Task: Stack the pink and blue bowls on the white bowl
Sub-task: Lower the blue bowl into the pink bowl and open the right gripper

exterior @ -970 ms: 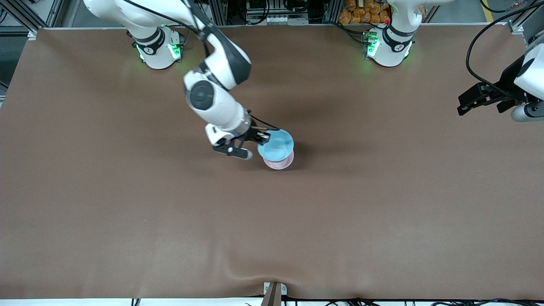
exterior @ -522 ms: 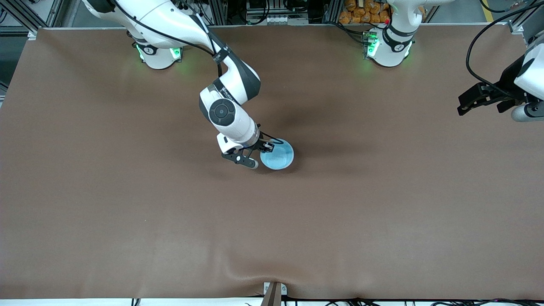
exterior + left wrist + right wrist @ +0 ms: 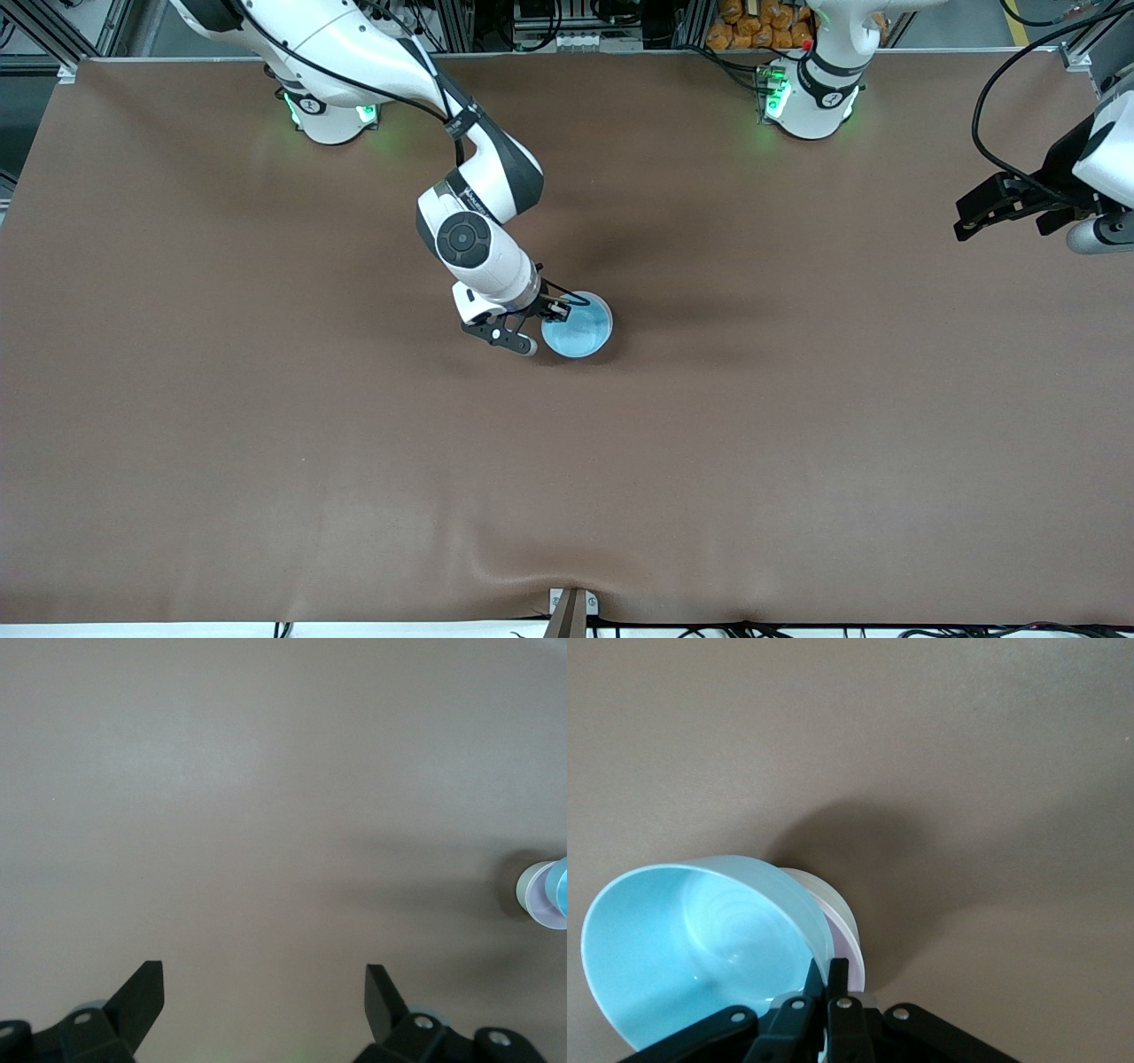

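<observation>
On the brown table (image 3: 266, 443), the right gripper (image 3: 556, 309) is pinching the blue bowl (image 3: 578, 330), seating it on the pink bowl (image 3: 849, 943); release looks next. The left gripper (image 3: 979, 213) is waiting, jaws apart.

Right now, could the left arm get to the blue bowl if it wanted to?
Probably not easily. The left gripper waits with open fingers at its own end of the table, away from the blue bowl mid-table. The right gripper is shut on the bowl's rim, and that arm crowds one side.

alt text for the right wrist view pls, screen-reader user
The right end effector is shut on the rim of a blue bowl, which sits tilted in a pink bowl nested in a white bowl. The stack stands on a plain brown table.
</observation>
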Tool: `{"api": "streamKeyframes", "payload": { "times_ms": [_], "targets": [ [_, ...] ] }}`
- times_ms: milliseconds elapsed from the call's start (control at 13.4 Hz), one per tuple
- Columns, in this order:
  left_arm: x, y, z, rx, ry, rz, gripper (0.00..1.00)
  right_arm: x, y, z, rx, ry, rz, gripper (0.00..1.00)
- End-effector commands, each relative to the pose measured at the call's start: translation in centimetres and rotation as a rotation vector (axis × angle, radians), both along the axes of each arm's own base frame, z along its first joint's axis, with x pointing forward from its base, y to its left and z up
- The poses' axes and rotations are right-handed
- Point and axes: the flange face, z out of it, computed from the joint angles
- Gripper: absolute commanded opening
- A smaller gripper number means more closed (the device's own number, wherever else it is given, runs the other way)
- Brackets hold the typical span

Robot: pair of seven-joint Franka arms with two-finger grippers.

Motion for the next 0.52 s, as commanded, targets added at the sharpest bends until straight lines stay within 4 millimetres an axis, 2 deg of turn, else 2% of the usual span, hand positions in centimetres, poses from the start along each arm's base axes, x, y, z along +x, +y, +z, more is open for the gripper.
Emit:
{"api": "streamKeyframes", "payload": {
  "times_ms": [0, 448],
  "targets": [
    [-0.3, 0.1, 0.6, -0.017, -0.010, -0.011, 1.00, -0.2, 0.5, -0.1, -0.009, -0.001, -0.009, 0.00],
    [-0.7, 0.2, 1.1, -0.016, -0.012, -0.015, 1.00, -1.0, 0.9, -1.2, -0.021, 0.019, -0.014, 0.00]
  ]
}}
